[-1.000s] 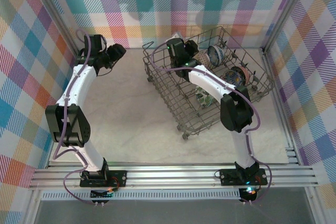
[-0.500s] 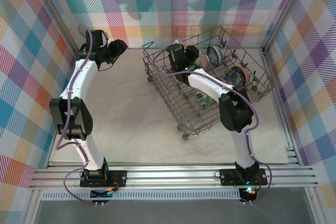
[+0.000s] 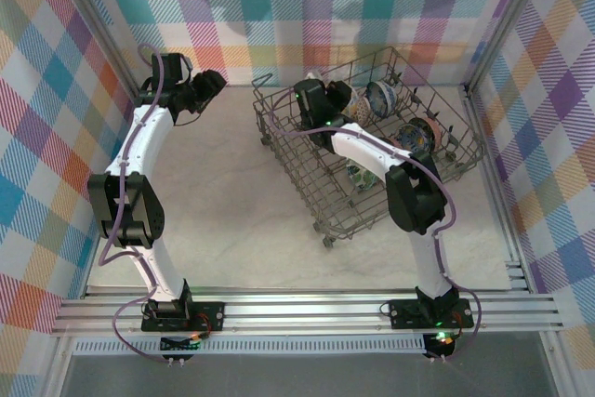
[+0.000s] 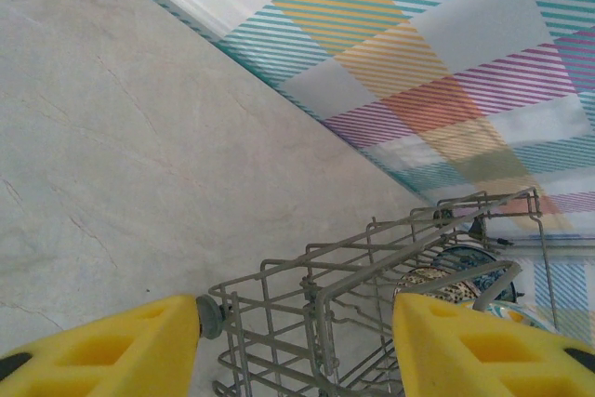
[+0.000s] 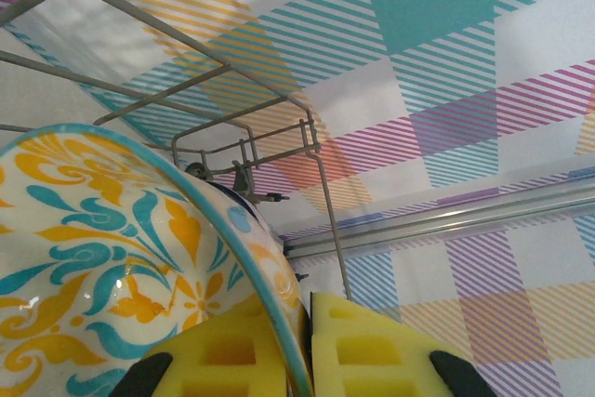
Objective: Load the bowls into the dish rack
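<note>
- Plainly, the right gripper [image 5: 303, 323] is clenched on the rim of a teal-and-yellow bowl [image 5: 102, 248]. One yellow pad [image 5: 372, 355] is on one face of the wall and its partner on the other, and the rim runs up toward 12 o'clock between them.
- The bowl looks like glazed ceramic. I judge it stiff, fairly heavy for its size, slick under the pads, and likely to chip if knocked against wire.
- A rim pinch suits it, since the wall is thin enough for narrow jaws. Most of the bowl hangs off toward 9 o'clock of the pinch, though, so it could pivot in the grip if swung quickly.
- From above, the right gripper hovers at the 10 o'clock corner of the dish rack [image 3: 290, 174], whose wire wall [image 5: 232, 151] shows just beyond the held bowl.
- Other bowls already stand on edge among the tines: a blue-white bowl [image 3: 381, 97] toward the rack's 12 o'clock, a red-orange bowl [image 3: 420, 134] toward 3 o'clock, and a greenish bowl [image 3: 358, 174] nearer the middle.
- Setting this one down will probably need a slow, upright entry between tines, kept clear of those neighbours, as ceramic against ceramic is the likeliest damage.
- The left gripper [image 4: 297, 341] is released with nothing between its fingers. It hangs above the bare counter [image 4: 112, 155], off the rack's 9 o'clock side and apart from it.
</note>
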Tool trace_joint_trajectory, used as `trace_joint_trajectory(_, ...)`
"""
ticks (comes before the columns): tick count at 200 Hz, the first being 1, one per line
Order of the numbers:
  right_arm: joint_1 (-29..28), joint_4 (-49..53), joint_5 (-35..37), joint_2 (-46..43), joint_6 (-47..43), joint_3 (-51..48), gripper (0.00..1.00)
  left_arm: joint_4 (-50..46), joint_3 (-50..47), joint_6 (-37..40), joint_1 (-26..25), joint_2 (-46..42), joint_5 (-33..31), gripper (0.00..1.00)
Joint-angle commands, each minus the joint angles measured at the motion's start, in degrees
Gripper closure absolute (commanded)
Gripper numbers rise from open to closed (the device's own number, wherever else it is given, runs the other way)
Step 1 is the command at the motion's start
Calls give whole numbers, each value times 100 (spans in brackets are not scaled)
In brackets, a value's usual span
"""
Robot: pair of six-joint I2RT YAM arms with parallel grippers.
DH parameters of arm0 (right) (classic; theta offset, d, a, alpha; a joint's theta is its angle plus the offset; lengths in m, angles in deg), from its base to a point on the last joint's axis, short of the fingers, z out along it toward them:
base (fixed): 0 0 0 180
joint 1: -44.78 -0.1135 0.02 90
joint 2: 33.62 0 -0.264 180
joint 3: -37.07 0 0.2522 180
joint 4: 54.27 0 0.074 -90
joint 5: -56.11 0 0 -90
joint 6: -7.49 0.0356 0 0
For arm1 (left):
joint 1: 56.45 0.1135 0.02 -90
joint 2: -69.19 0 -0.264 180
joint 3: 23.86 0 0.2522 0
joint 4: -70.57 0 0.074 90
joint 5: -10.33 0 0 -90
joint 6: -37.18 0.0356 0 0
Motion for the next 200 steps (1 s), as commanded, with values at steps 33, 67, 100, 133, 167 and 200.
trace_joint_trajectory(33, -120, 141, 189, 306, 147, 428, 97, 81, -13, -17, 73, 19, 221, 43)
trace_joint_trajectory(67, -126, 331, 250, 423, 250, 566, 97, 85, -4, -12, 78, 39, 257, 43)
trace_joint_trajectory(100, -133, 634, 288, 550, 398, 830, 96, 90, 27, -2, 78, 91, 303, 43)
trace_joint_trajectory(133, -180, 939, 290, 703, 525, 1038, 96, 93, 74, 6, 85, 153, 346, 43)
trace_joint_trajectory(167, -189, 1303, 291, 755, 830, 1085, 95, 66, 145, 8, 104, 215, 389, 43)
trace_joint_trajectory(200, -207, 1784, 260, 858, 1227, 1266, 94, 26, 218, 25, 103, 257, 416, 43)
